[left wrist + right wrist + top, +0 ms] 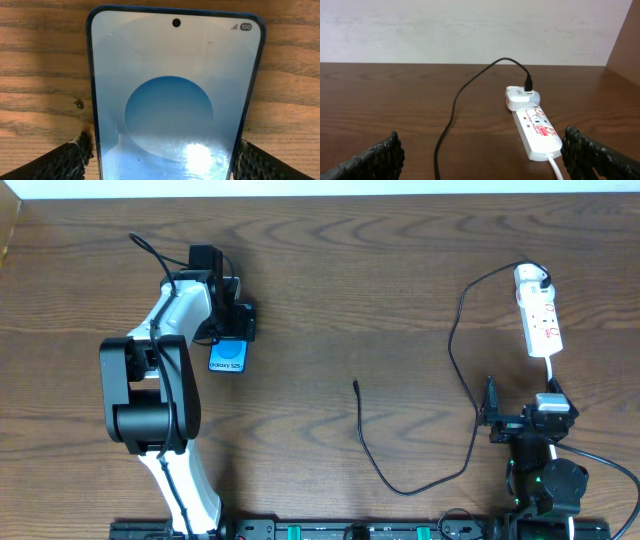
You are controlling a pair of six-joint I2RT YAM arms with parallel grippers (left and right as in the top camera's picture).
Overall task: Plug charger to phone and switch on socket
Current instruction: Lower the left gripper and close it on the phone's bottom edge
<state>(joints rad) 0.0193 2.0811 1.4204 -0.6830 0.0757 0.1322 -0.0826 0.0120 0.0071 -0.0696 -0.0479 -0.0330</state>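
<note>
Two grippers: my left gripper (162, 155) clamps the phone (175, 75) by its long edges; my right gripper (480, 155) gapes wide, socket (536, 131) just ahead, charger (356, 385) tip well off its left.

Under the left gripper (233, 332) from overhead, most of the phone (228, 357) hidden, only its blue end showing. From the left wrist, cut off at the bottom edge, with just the fingertips (65, 160) in view at either side of it. Well apart from the phone, too small to make out: red marks on the socket (540, 320), and the plug tip (356, 385) of the charger (451, 348). From the right wrist, white cord (553, 165) and black cable cut by the bottom edge.
</note>
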